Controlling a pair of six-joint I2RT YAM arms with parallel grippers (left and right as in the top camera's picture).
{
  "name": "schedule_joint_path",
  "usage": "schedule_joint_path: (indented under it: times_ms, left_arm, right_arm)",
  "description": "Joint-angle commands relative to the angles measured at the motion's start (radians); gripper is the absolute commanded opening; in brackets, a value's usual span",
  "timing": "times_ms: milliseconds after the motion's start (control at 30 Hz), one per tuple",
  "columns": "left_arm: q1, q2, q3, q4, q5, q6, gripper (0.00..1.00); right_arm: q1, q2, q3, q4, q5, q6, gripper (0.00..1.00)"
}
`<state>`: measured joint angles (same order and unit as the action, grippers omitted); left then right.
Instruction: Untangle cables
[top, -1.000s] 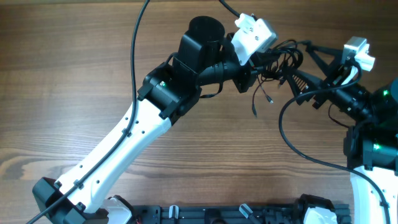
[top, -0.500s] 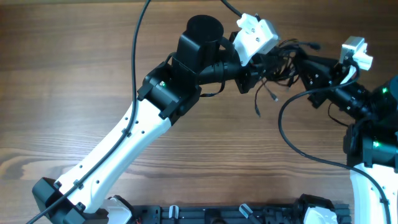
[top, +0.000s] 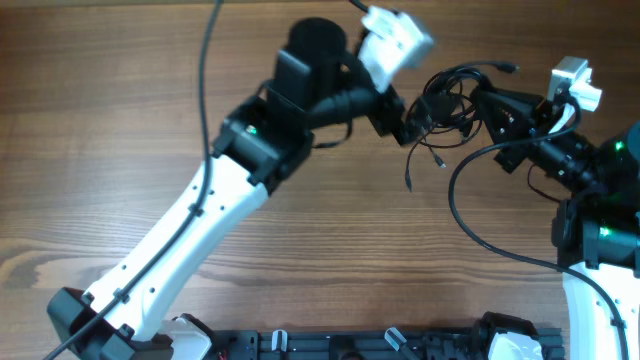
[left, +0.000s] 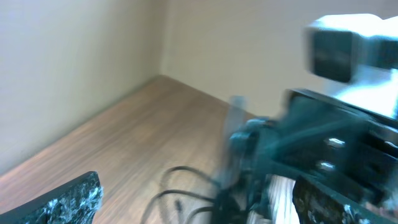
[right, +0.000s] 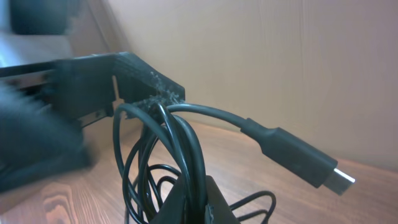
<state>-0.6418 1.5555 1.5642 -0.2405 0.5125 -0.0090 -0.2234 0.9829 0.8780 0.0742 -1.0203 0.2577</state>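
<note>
The cables (top: 445, 105) are a bunch of thin black wires hanging between my two grippers at the top right of the table. Two loose ends with small plugs (top: 438, 158) dangle toward the front. My right gripper (top: 478, 103) is shut on the bunch. In the right wrist view its fingers (right: 214, 199) pinch several strands (right: 186, 143), and a plug (right: 298, 155) sticks out to the right. My left gripper (top: 415, 118) stands open just left of the bunch. The left wrist view is blurred: one finger (left: 68, 199) at the lower left, cable loops (left: 186, 186) between the wide jaws.
The table is bare brown wood (top: 100, 120). The left arm (top: 200, 220) stretches diagonally from the front left corner. The right arm's base (top: 600, 230) and its thicker black cable (top: 470, 225) fill the right edge. A rack (top: 380, 345) runs along the front edge.
My right gripper has shut on the cable bunch. My left gripper has opened, let go of the bunch and drawn back slightly to the left.
</note>
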Motion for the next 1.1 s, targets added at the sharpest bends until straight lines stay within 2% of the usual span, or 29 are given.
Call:
schedule_joint_path:
  times_ms: [0, 100, 267, 433, 567, 900, 1067]
  left_arm:
    - [0.102, -0.037, 0.007, -0.004, -0.042, -0.236, 1.00]
    - [0.181, -0.037, 0.007, -0.043, -0.030, -0.344, 1.00]
    - [0.217, -0.037, 0.006, -0.066, 0.049, -0.347, 1.00]
    - [0.218, -0.037, 0.007, -0.068, 0.224, -0.336, 1.00]
    - [0.218, -0.037, 0.006, -0.073, 0.323, -0.336, 1.00]
    - [0.208, -0.036, 0.006, -0.138, 0.419, -0.335, 1.00]
    - [0.168, -0.035, 0.006, -0.138, 0.418, -0.335, 1.00]
  right_arm:
    - [-0.001, 0.002, 0.019, 0.045, 0.003, 0.069, 0.04]
    - [-0.001, 0.002, 0.019, 0.088, 0.002, 0.136, 0.04]
    - [-0.001, 0.002, 0.019, 0.154, -0.011, 0.191, 0.04]
    - [-0.001, 0.002, 0.019, 0.198, -0.013, 0.226, 0.04]
    - [-0.001, 0.002, 0.019, 0.272, -0.008, 0.323, 0.04]
    - [-0.001, 0.002, 0.019, 0.386, 0.051, 0.497, 0.04]
    - [-0.001, 0.002, 0.019, 0.420, 0.051, 0.505, 0.04]
